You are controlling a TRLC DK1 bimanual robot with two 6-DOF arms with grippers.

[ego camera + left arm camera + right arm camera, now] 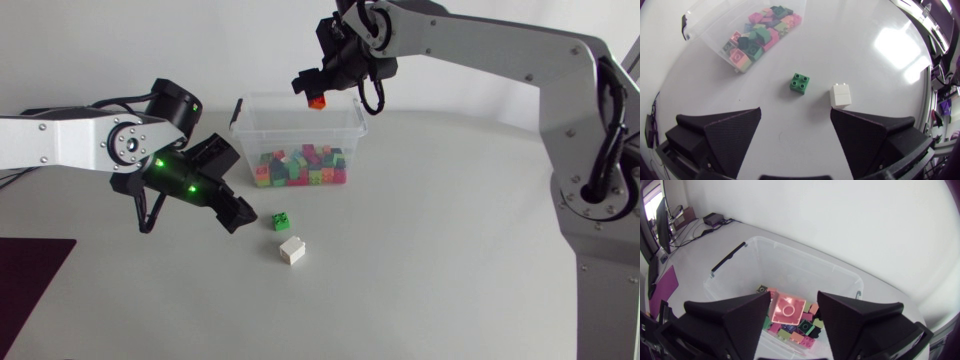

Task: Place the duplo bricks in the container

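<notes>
White worktop (440, 260) fills most of the frame. R arm (500, 45) comes in at upper right, its base cut off by the right edge. L arm (60, 140) comes in mid left, its rear cut by the left edge. Clear container (290, 125) sits upper centre w/ a pile of mixed bricks (300, 168) along its near side, seen thru the wall and too jumbled to count. Dark mat (30, 290) is lower left, cropped by the frame corner.

R end effector (314, 90) hangs over the container's rear part, fingers open around a red brick (317, 103). From the head cam the fingers merge into one dark mass; the wrist cam shows the brick between both, with a gap to the right-hand one.

L end effector (232, 185) is left of centre, fingers wide apart, holding nothing.

Green brick (282, 221) & white brick (292, 250) lie on the worktop just below centre, near each other but apart, ahead of the L fingers.
</notes>
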